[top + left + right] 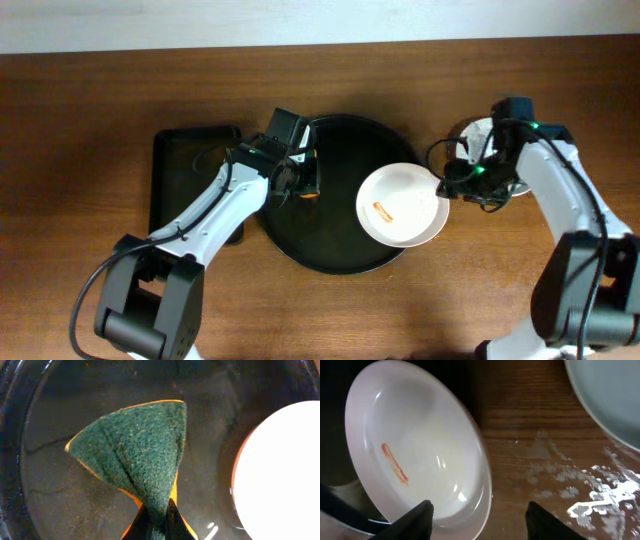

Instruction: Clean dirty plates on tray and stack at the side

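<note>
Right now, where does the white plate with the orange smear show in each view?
Overhead: smeared plate on the right of the round tray.
Left wrist: white curve at the right edge.
Right wrist: fills the left half.
Shared landmark: the black round tray beneath it.

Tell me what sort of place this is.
Probably a robot test bench staged as a dishwashing spot: a wooden table, a round black tray, a white plate with an orange smear, and a green sponge pinched in the left pincer.
</note>
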